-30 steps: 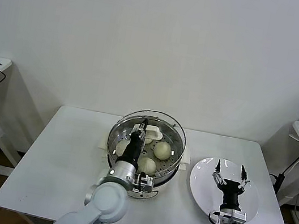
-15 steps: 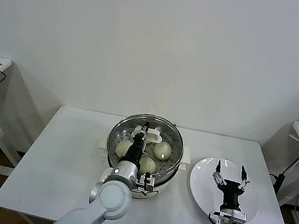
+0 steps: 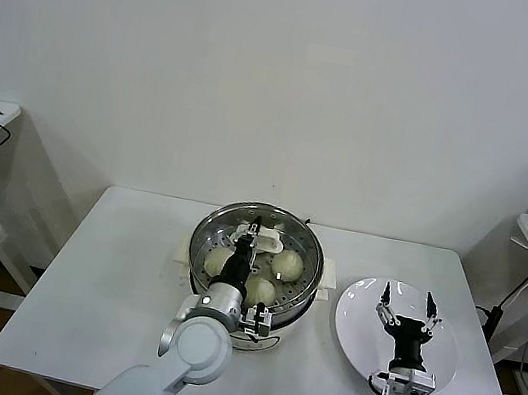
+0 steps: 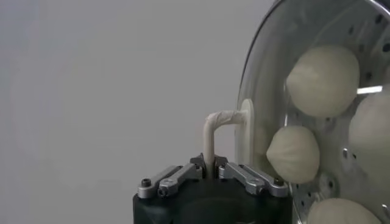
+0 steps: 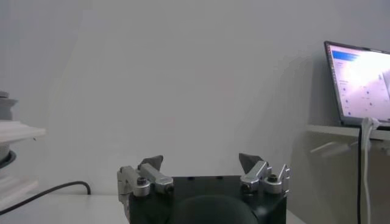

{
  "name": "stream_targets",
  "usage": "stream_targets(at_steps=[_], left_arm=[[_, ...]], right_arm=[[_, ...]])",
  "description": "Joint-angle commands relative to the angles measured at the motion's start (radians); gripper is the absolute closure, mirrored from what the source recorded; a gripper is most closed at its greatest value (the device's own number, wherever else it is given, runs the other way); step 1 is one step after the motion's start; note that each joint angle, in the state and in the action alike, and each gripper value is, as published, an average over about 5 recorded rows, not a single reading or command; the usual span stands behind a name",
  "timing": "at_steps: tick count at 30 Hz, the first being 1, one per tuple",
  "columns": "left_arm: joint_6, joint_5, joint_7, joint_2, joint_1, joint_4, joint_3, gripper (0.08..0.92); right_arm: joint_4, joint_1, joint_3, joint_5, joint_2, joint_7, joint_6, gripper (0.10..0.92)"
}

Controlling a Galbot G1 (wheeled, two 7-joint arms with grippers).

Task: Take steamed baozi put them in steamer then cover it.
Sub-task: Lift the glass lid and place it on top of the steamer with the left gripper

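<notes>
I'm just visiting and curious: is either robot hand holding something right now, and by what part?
The left gripper is shut on the glass lid, by its cream handle, over the steamer. The right gripper is open, empty.

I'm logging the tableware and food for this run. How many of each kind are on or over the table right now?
steamed baozi: 4
steamer: 1
glass lid: 1
white plate: 1
Total: 7
</notes>
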Motion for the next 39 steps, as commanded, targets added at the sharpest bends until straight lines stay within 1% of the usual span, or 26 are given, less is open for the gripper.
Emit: stream_targets(at_steps=[1,20,31,34,39], left_arm=[[-0.001,-0.002,-0.005,-0.004,0.003,-0.003,0.004,0.801],[-0.016,0.008,-0.016,-0.008,0.011,0.020,-0.004,0.801],[-0.009,0.012,-0.006,-0.014,0.022,0.020,-0.001,0.801],[-0.006,0.010,-0.007,-0.015,0.026,0.017,-0.003,0.778],[-0.001,0.002,-0.006,-0.009,0.045,-0.017,-0.012,0.649]], right_arm=[[-0.002,0.002,0.000,0.000,0.001,0.000,0.000,0.203],[0.002,0.000,0.006,0.004,-0.005,0.000,-0.002,0.203],[0.004,0.000,0.006,0.007,-0.004,0.000,-0.003,0.203],[0.003,-0.001,0.006,0.007,-0.004,-0.001,-0.002,0.203],[0.003,-0.001,0.005,0.006,-0.003,-0.001,-0.002,0.203]])
